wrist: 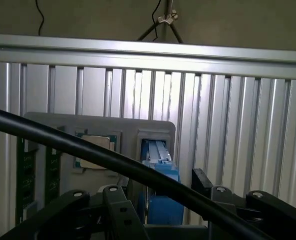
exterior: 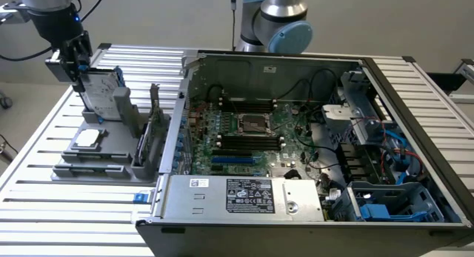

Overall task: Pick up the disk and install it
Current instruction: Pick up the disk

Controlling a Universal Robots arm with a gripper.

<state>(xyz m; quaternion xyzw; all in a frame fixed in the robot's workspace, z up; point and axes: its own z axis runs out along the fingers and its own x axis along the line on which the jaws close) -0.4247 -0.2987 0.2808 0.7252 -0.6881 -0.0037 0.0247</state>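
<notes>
The disk [exterior: 104, 88], silver-grey in a blue carrier, stands on edge in a slot of the grey holder [exterior: 95, 157] at the exterior view's left. My gripper [exterior: 77, 64] hangs at the disk's upper end, lowered over its top edge. In the wrist view the blue carrier edge of the disk [wrist: 157, 156] runs straight into the gap of my gripper [wrist: 157, 196]. One black fingertip [wrist: 201, 181] stands a little off the disk's side. The jaws are open around the disk without pressing on it.
A square processor chip [exterior: 88, 137] lies in the same holder, and boards [exterior: 152, 129] stand upright beside it. The open computer case [exterior: 181, 124] fills the exterior view's right, with the power supply [exterior: 245, 196] in front. A black cable [wrist: 63, 142] crosses the wrist view.
</notes>
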